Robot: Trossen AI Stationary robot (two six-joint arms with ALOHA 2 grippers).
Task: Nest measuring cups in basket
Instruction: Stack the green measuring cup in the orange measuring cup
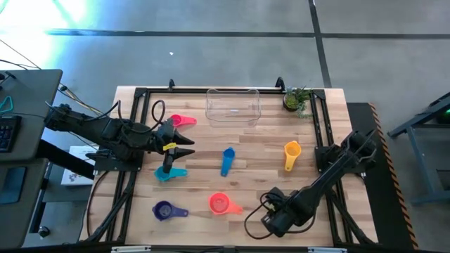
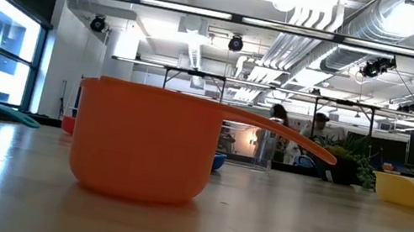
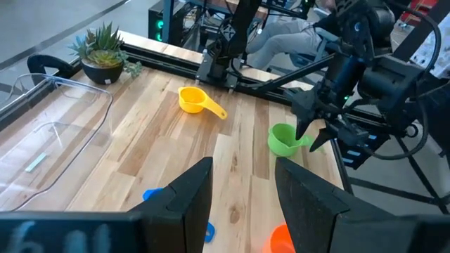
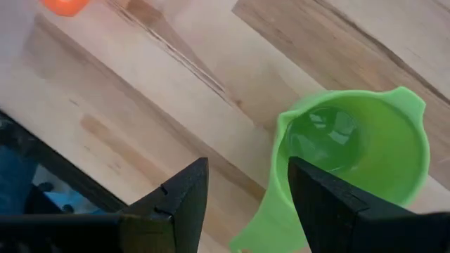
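Two black jointed arms trail looped black cables; the left arm (image 1: 105,130) wears a yellow tag near its wrist.

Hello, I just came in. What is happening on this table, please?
Two dark robot arms are sorting small plastic measuring cups toward the clear plastic basket, in which no cup shows yet. The right gripper has its open fingers at the handle of the green cup, near the table's front edge. The left gripper hangs open above the teal cup. The pink, blue, yellow, purple and red-orange cups lie scattered on the wooden table.
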